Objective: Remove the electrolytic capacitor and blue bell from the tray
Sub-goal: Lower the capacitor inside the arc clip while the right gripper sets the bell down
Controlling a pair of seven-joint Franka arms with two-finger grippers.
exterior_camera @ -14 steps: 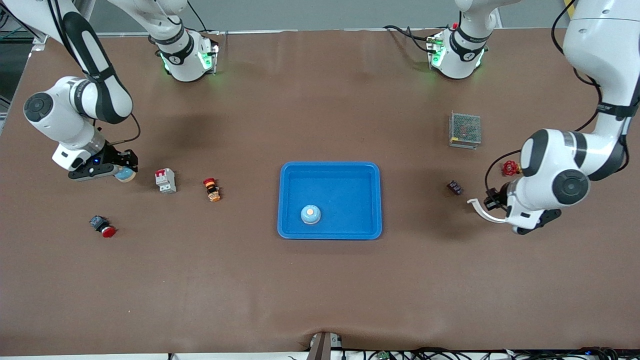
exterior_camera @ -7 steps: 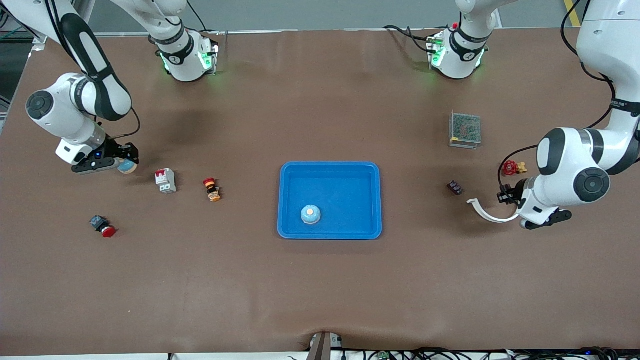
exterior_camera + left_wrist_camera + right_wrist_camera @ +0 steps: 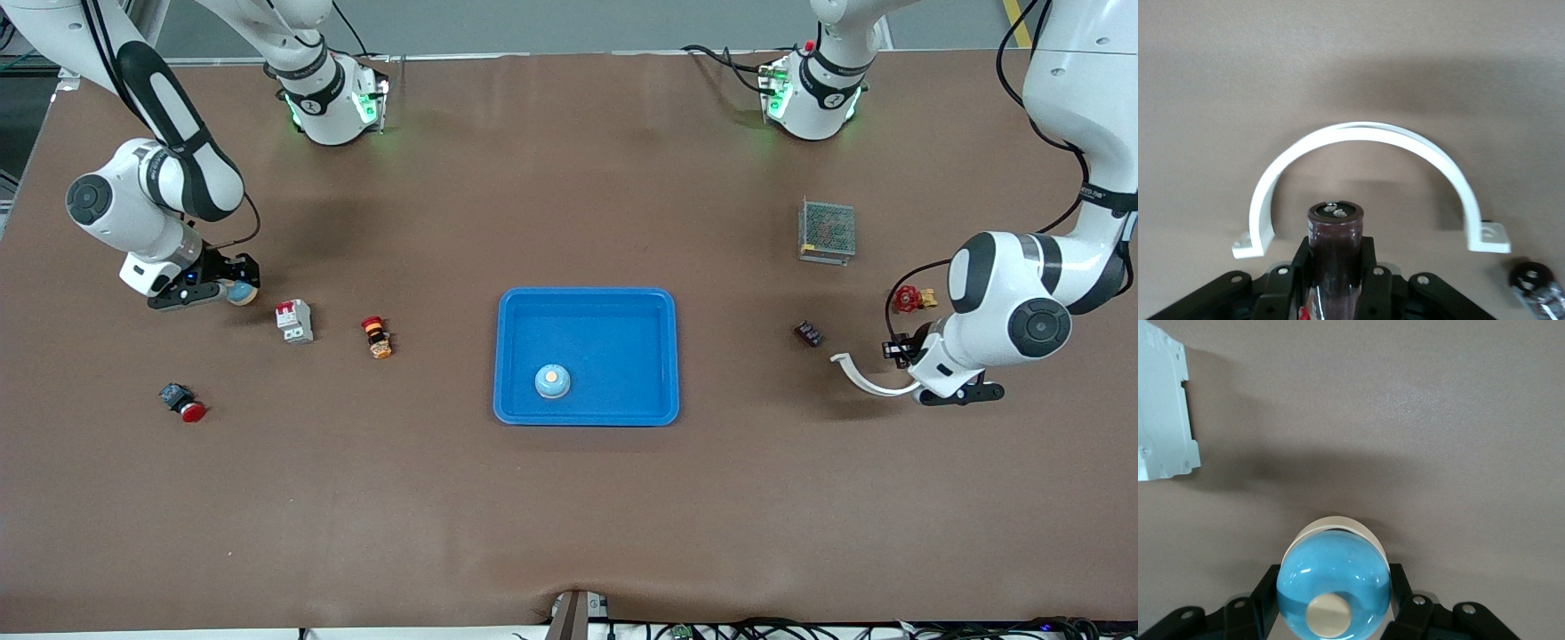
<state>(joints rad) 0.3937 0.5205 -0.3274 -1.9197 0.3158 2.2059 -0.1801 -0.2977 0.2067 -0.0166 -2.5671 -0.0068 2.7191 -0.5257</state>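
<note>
Already both parts were out of the tray: the right gripper was clamped on the blue bell above bare bench beside the circuit breaker, and the left gripper clamped the electrolytic capacitor, upright, inside the white pipe clamp's arc.

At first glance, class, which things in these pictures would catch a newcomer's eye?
The bright blue tray at mid-table, with a pale blue bell inside. The right gripper, over the right arm's end of the table, grips a second blue bell. The left gripper, at its own end, clamps a dark capacitor above a white curved clamp.
</note>
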